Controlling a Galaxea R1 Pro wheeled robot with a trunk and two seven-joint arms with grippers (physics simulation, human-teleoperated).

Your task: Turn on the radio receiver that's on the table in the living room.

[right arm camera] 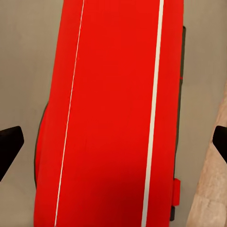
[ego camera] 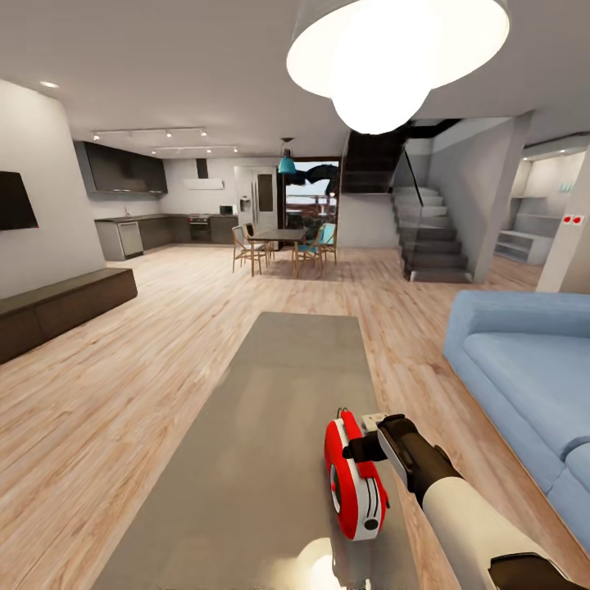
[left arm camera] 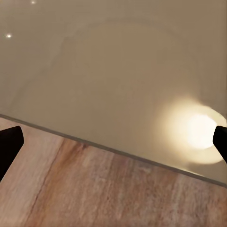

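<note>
The red radio receiver (ego camera: 354, 482) stands on its edge near the front right of the long grey glossy table (ego camera: 270, 393). Its dial faces left and its thin wire handle points to the far side. My right gripper (ego camera: 359, 448) is open and reaches in from the right, up against the radio's upper part. In the right wrist view the red back of the radio (right arm camera: 113, 94) lies between the gripper's (right arm camera: 113, 142) spread fingertips, with a gap on each side. My left gripper (left arm camera: 113, 142) is open and empty over the table's edge (left arm camera: 104, 71) and the wood floor.
A blue sofa (ego camera: 524, 360) runs along the table's right side. A long dark low bench (ego camera: 57, 307) stands against the left wall. Farther back are a dining table with chairs (ego camera: 283, 242) and stairs (ego camera: 430, 238). A white pendant lamp (ego camera: 385, 57) hangs overhead.
</note>
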